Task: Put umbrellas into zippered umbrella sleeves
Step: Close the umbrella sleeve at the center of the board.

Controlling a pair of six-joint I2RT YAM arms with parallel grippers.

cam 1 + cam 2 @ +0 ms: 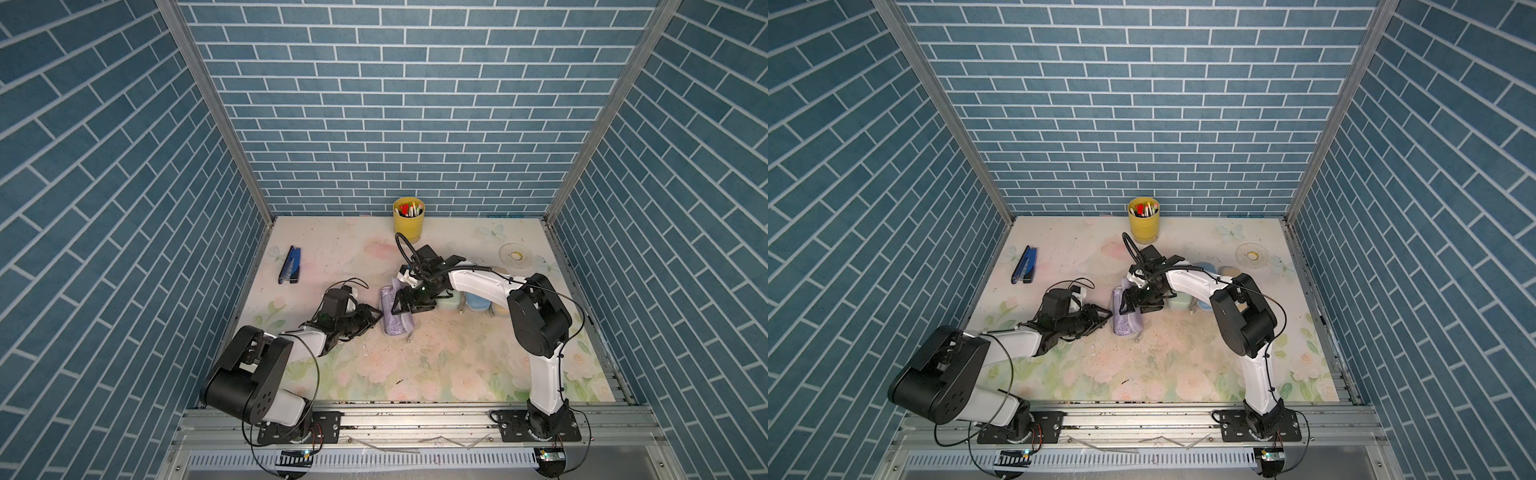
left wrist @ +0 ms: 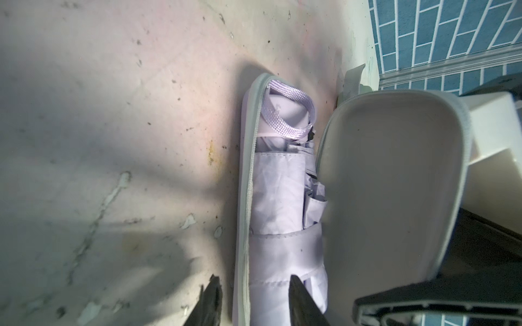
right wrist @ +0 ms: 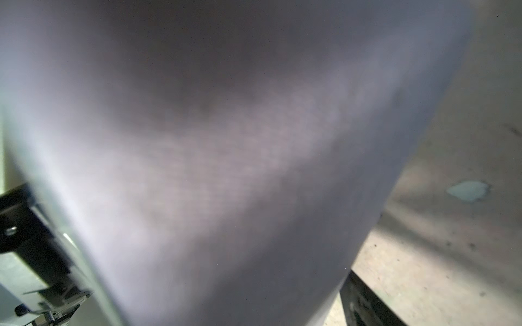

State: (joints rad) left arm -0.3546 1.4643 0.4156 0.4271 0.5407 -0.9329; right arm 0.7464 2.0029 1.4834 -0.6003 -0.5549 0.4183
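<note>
A lilac sleeve [image 1: 392, 324] lies unzipped mid-table, seen in both top views, also [image 1: 1123, 326]. The lilac umbrella [image 2: 282, 197] rests inside its lower shell [image 2: 245, 197], strap end away from my left gripper. The grey-white lid [image 2: 389, 183] stands raised beside it. My left gripper [image 2: 254, 279] is open at the sleeve's near-left end, one finger outside the rim and one over the umbrella. My right gripper [image 1: 409, 307] is open across the lid, whose lilac outside [image 3: 226, 141] fills the right wrist view beside one finger [image 3: 364, 299].
Mint green [image 1: 449, 301] and light blue [image 1: 478, 301] cases sit under the right arm. A yellow pen cup [image 1: 408, 220] stands at the back wall, a dark blue stapler [image 1: 291, 266] lies back left, and a clear dish [image 1: 516, 255] sits back right.
</note>
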